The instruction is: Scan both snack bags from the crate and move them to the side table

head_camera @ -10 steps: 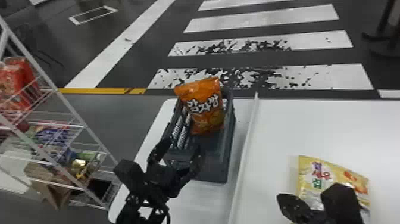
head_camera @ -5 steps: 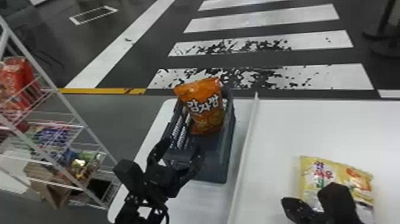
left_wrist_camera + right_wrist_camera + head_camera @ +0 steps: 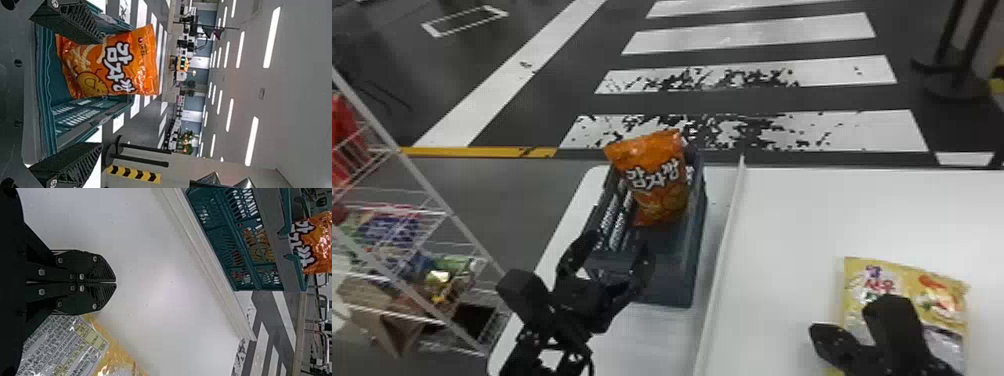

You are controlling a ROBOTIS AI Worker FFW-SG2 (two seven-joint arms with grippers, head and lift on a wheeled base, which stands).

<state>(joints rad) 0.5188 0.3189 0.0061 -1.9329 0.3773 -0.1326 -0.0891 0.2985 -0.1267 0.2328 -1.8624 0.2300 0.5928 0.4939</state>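
Left gripper [image 3: 619,244]: fingers wide apart, empty, crate's [image 3: 669,295] 6 o'clock end | orange bag [image 3: 659,187]: in crate, 1 o'clock | right gripper [image 3: 818,332]: fingers together, holding yellow bag | yellow bag [image 3: 944,305]: on table [image 3: 797,215], 2 o'clock.

The left hand [image 3: 619,245] and right hand [image 3: 819,334] are finished in black. Flat, tapered fingers [image 3: 88,260] are fastened with round silvery screws [image 3: 81,276]; their inner faces [image 3: 80,162] are ridged. A blocky, round-cornered black housing [image 3: 522,287] is carried by the left arm [image 3: 524,360].
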